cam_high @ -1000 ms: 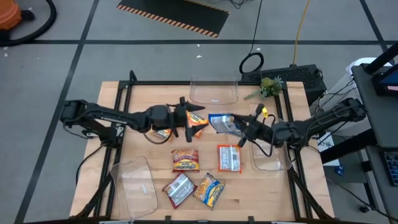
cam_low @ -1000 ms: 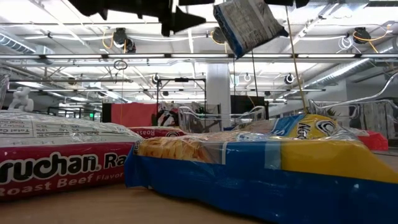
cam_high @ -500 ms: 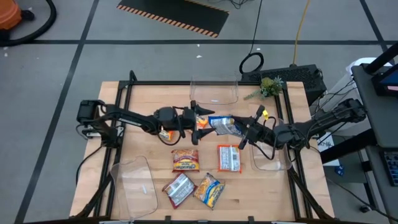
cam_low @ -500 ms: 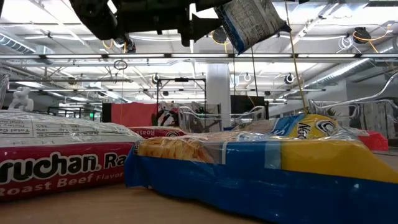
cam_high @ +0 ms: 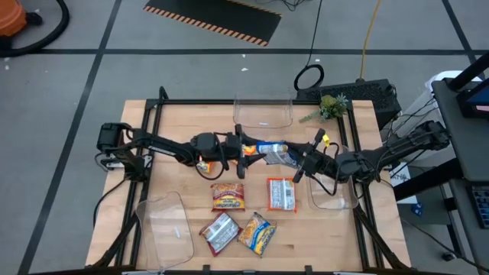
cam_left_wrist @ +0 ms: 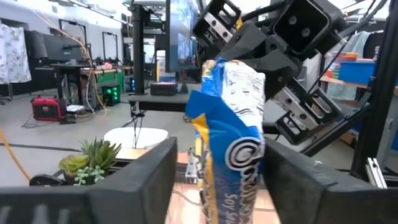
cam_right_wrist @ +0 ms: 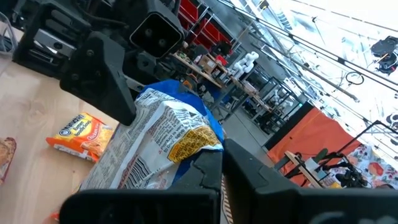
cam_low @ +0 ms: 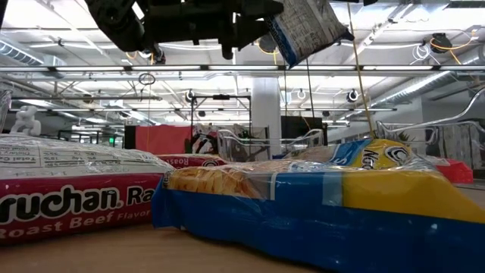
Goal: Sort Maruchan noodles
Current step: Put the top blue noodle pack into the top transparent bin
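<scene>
Above the middle of the counter (cam_high: 176, 114), the right claw (cam_high: 296, 160) is clamped on a blue-and-yellow noodle packet (cam_high: 272, 150) and holds it up in the air. The left claw (cam_high: 246, 147) has its two fingers (cam_left_wrist: 130, 180) spread on either side of the packet's free end; the frames do not show whether they touch it.

On the wood to the left of the held packet lies an orange packet (cam_high: 200, 162), partly hidden under the left arm. Nearer the front lie four more: an orange one (cam_high: 228, 197), a red-and-silver one (cam_high: 281, 193), a brown-silver one (cam_high: 219, 233) and a blue-and-yellow one (cam_high: 257, 233).

Clear bins stand at the far edge (cam_high: 263, 112), the near left corner (cam_high: 163, 227) and the right side (cam_high: 333, 198). A small green plant (cam_high: 331, 106) sits at the far right corner.
</scene>
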`<action>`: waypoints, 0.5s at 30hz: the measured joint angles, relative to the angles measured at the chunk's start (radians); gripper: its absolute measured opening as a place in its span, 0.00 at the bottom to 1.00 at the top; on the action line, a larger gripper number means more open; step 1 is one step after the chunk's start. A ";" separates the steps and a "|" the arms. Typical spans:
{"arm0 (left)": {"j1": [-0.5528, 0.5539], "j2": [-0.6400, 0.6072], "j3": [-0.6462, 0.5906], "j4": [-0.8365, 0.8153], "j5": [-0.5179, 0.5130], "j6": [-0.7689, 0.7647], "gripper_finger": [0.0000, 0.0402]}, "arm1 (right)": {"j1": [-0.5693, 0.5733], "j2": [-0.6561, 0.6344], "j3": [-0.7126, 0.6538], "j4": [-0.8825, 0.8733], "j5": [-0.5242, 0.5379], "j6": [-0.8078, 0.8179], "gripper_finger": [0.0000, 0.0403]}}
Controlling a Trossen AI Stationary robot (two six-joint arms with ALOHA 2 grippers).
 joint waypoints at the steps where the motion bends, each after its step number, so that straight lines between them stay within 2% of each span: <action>1: 0.001 0.000 0.000 -0.004 0.004 0.000 0.51 | 0.000 0.000 0.000 0.000 0.000 0.000 0.00; 8: 0.002 0.000 0.000 -0.005 0.054 0.023 0.30 | 0.000 0.000 0.000 0.000 0.001 0.000 0.00; 15: 0.003 0.000 0.000 -0.005 0.066 0.037 0.28 | 0.000 0.000 0.000 -0.006 0.003 0.000 0.00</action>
